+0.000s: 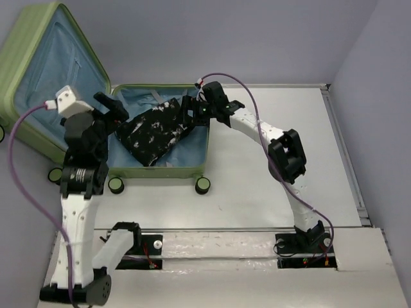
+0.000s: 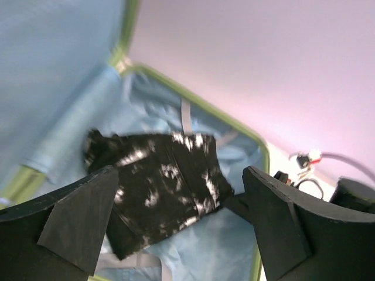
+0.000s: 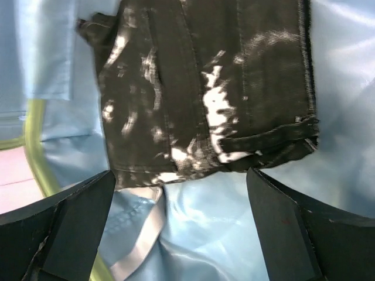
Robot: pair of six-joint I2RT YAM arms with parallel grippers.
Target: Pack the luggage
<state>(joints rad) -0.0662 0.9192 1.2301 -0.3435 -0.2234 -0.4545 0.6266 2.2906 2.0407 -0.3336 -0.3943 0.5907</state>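
The light-green suitcase [image 1: 160, 172] lies open on the table, with its lid [image 1: 38, 58] leaning back at the upper left. A folded black-and-white patterned cloth [image 1: 154, 131] lies on the blue lining of the base. My left gripper [image 1: 117, 110] is open and empty over the base's left edge, looking across the cloth [image 2: 158, 181]. My right gripper [image 1: 191, 110] is open and empty just above the cloth's far right end [image 3: 205, 88]. Its fingers straddle bare lining [image 3: 228, 222] beside the cloth's edge and do not hold it.
The suitcase's black wheels [image 1: 202, 185] face the near side. A grey strap [image 3: 140, 231] lies on the lining by the green rim [image 3: 35, 146]. White tabletop [image 1: 276, 186] stretches to the right of the suitcase. A raised edge [image 1: 343, 154] runs along the table's right side.
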